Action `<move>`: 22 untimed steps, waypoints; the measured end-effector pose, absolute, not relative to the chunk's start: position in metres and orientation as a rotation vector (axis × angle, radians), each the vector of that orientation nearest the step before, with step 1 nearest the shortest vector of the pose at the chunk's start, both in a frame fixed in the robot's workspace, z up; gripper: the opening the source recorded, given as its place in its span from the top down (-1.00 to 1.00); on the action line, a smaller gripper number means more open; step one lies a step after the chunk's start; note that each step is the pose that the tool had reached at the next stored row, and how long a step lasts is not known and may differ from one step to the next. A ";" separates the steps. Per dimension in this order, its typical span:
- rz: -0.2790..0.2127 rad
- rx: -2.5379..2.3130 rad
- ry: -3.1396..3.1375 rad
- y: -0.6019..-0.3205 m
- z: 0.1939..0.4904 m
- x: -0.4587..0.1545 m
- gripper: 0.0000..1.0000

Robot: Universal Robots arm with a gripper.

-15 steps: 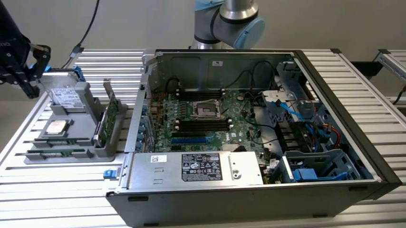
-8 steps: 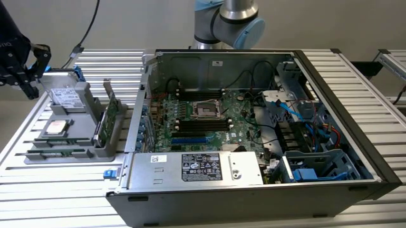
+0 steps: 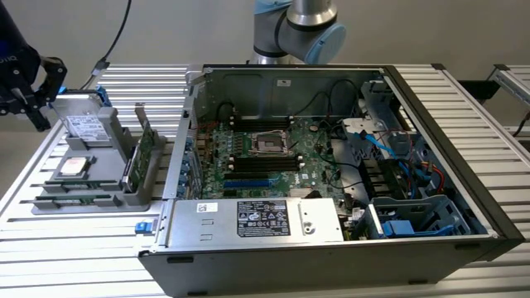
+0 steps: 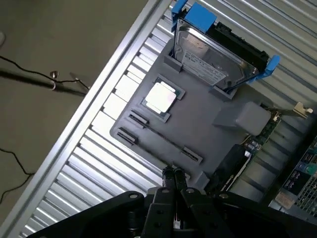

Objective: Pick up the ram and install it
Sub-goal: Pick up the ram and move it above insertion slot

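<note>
Two fingers (image 4: 168,179), pressed shut and empty: my gripper (image 4: 174,174) hovers over the grey tray (image 4: 208,134) beside the computer case (image 3: 331,270). The ram (image 3: 73,200) lies in that tray's slot. Approach step; grasping needs parted fingers first.

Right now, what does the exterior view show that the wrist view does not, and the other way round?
Exterior view: the inside of the computer case, with its motherboard and power supply. Wrist view: the floor with a cable beside the table, and the gripper seen to be shut. Both: the gray tray, its hard drive and processor chip.
</note>
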State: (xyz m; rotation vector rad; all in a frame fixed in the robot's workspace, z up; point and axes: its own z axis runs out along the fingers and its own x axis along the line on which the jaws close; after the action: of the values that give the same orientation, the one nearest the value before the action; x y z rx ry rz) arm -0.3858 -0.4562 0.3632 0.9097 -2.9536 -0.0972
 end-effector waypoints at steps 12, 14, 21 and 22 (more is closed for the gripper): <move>-0.088 1.190 -2.848 -0.455 0.357 -0.386 0.80; -0.087 1.225 -2.833 -0.455 0.356 -0.386 0.80; -0.081 1.402 -2.747 -0.455 0.355 -0.386 0.80; -0.080 1.426 -2.734 -0.455 0.355 -0.386 0.80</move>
State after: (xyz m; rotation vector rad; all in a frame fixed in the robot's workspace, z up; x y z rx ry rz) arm -0.3856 -0.4548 0.3551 1.4262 -2.7337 -0.0802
